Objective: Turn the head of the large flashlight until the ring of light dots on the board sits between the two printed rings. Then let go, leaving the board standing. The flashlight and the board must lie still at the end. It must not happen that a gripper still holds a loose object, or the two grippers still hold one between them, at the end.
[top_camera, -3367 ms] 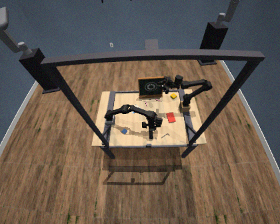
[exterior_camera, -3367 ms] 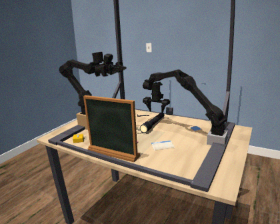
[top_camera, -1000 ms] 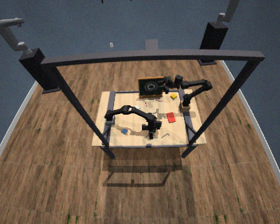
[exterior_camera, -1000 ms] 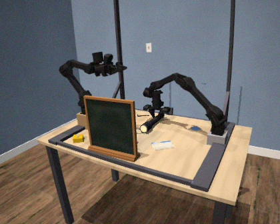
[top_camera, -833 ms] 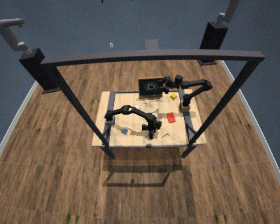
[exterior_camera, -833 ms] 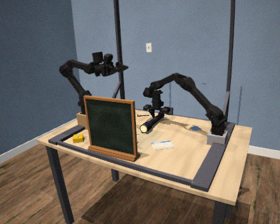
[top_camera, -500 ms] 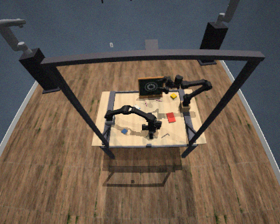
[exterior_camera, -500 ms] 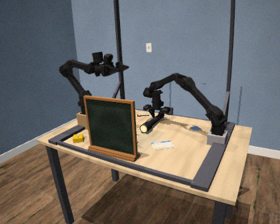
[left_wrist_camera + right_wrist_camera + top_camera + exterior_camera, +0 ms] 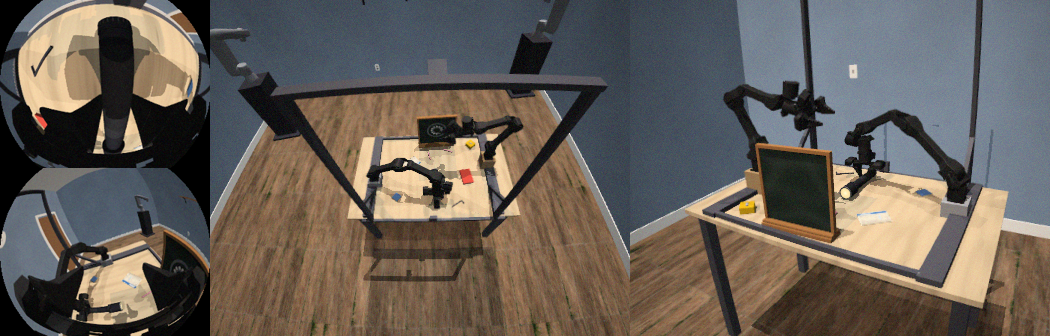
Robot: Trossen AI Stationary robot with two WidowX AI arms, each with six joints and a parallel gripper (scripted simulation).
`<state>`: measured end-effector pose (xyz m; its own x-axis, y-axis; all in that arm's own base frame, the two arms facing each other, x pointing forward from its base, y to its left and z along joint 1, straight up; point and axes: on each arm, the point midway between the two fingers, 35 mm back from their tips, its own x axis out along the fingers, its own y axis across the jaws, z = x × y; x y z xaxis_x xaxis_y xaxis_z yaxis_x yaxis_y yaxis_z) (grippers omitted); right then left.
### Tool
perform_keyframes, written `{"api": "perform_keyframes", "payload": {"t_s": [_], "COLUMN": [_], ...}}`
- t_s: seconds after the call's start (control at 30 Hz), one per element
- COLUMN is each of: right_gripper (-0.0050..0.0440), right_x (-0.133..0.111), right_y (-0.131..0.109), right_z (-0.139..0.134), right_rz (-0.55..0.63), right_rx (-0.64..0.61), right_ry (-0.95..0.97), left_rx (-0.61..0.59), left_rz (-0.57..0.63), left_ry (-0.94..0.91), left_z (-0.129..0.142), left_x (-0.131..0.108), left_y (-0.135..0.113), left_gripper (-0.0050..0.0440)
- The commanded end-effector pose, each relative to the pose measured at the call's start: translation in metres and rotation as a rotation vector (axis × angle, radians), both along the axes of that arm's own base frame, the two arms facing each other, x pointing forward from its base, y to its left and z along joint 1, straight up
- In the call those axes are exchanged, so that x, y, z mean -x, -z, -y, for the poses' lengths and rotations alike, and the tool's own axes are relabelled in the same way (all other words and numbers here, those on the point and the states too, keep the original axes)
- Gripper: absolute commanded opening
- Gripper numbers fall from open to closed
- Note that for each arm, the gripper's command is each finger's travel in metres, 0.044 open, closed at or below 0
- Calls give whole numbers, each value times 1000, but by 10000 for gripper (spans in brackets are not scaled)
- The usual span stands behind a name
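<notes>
Our left gripper [image 9: 438, 190] [image 9: 865, 171] [image 9: 116, 97] [image 9: 90, 310] is clamped on the black cylindrical flashlight [image 9: 860, 184] [image 9: 117, 75] [image 9: 101, 310], right of centre in the exterior frame, its lens glowing. Our right gripper [image 9: 449, 132] [image 9: 828, 117] [image 9: 113, 268] is spread wide, holding nothing, upper left there. From above, the left arm hides most of the flashlight, and the right arm covers part of the orange-framed dark board [image 9: 426, 135] [image 9: 797, 190] [image 9: 169, 250]. The exterior view gives us its plain back; the top view shows us its pale rings, too blurred to place the dots.

In the exterior view, the block [image 9: 470, 144] [image 9: 747, 208] lies left of the board [image 9: 430, 132] [image 9: 797, 189] [image 9: 170, 252], the flashlight [image 9: 437, 203] [image 9: 859, 186] [image 9: 117, 80] [image 9: 106, 309] right of it.
</notes>
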<state>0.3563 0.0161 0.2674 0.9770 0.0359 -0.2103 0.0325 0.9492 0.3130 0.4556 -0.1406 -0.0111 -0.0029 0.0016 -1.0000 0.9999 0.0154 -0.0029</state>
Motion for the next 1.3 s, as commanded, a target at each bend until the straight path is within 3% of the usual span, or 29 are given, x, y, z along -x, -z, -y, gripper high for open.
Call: {"api": "perform_keyframes", "payload": {"t_s": [0.0, 0.4, 0.47, 0.63, 0.97, 1.03, 1.27], "right_gripper": [440, 440, 440, 440, 440, 440, 440], "right_x": [-13, -46, -46, -53, -58, -58, -53], "right_y": [4, 77, 77, 108, 176, 176, 223], "right_z": [-6, -33, -33, -43, -65, -65, -79], "right_rz": [-55, -375, -375, -497, -727, -727, -854], "right_rx": [-115, -456, -456, -578, -778, -778, -881], "right_ry": [18, 145, 145, 233, 470, 470, 681], "left_rx": [14, 14, 14, 14, 14, 14, 14], "left_rz": [41, 41, 41, 41, 41, 41, 41], "left_ry": [2, 2, 2, 2, 2, 2, 2], "left_z": [2, 2, 2, 2, 2, 2, 2], "left_x": [-6, -6, -6, -6, -6, -6, -6], "left_y": [-17, -17, -17, -17, -17, -17, -17], "left_gripper": [131, 131, 131, 131, 131, 131, 131]}}
